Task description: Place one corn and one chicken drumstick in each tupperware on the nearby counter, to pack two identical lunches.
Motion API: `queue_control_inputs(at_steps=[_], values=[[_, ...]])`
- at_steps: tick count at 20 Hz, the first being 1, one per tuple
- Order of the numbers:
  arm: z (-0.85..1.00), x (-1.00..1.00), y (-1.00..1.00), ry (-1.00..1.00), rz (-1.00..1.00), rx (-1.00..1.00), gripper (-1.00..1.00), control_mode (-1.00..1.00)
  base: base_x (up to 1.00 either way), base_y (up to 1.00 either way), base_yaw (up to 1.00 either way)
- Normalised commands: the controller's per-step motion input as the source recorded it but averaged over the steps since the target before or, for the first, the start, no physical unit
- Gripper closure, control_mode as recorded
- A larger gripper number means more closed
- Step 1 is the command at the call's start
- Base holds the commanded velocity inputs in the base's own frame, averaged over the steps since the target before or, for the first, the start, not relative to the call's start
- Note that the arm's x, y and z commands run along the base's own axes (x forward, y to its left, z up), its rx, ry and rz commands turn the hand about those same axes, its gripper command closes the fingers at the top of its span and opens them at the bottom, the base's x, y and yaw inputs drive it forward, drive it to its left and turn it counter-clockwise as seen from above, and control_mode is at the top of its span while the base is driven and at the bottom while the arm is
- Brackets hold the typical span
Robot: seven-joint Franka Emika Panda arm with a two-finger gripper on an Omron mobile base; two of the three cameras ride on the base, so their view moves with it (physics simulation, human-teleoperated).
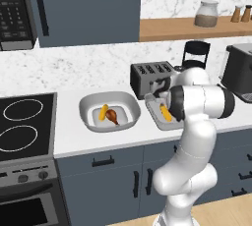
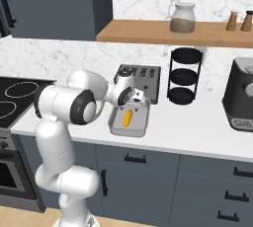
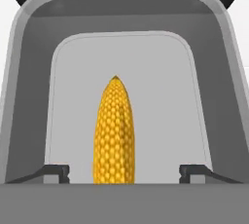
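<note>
A: Item one, the corn?
B: One cob [image 3: 114,133] lies flat on the floor of the rectangular tray [image 3: 29,96], lengthwise, its pointed tip toward the far wall. Bright yellow, pebbled with fine kernels, tapered like a finger. It sits there as the first half of that lunch.

A: Is anything gripping it?
B: No. The end effector [image 3: 124,172] hangs just above it with its jaws spread wide, one dark fingertip [image 3: 56,172] on each side of the cob and clear of it. I judge the cob as set down, not held.

A: The tray itself?
B: Light grey, smooth, matte like plastic, with rounded corners, shallow sloped walls and no lid. No drumstick is in it, so that pack looks unfinished.

A: The second container?
B: A deeper oval-cornered tub [image 1: 88,103], same grey, left of the tray on the tabletop [image 1: 69,136]. It holds another cob [image 1: 103,112] and a reddish-brown drumstick [image 1: 112,116] lying beside each other; whether they touch is too small to tell. That lunch reads as complete.

A: Surroundings?
B: A plain white tabletop over blue-grey cabinets. A dark boxy toaster [image 2: 138,78] stands just behind the tray, and a black three-tier rack [image 2: 184,75] to its right. A glass jar [image 2: 182,18] rests on the brown wooden shelf [image 2: 148,31] above.
</note>
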Motion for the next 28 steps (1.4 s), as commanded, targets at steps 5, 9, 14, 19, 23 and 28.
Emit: queue_control_inputs(at_steps=[5,9,14,19,23,28], values=[[0.07,0.06,-0.23,-0.02,0.01,0.02,-1.00,-1.00,0.00,0.00,0.00],[0.53,-0.25,0.04,-0.02,0.14,0.00,-1.00,-1.00,0.00,0.00,0.00],[0.54,-0.45,0.58,0.02,0.08,0.12,-1.00,-1.00,0.00,0.00,0.00],[0.37,-0.81,0.47,0.00,0.00,0.04,-1.00,-1.00,0.00,0.00,0.00],[0.17,-1.00,0.67,0.00,-0.02,0.00,-1.00,-1.00,0.00,0.00,0.00],[0.58,-0.91,0.38,0.00,-0.10,0.04,-1.00,-1.00,0.00,0.00,0.00]])
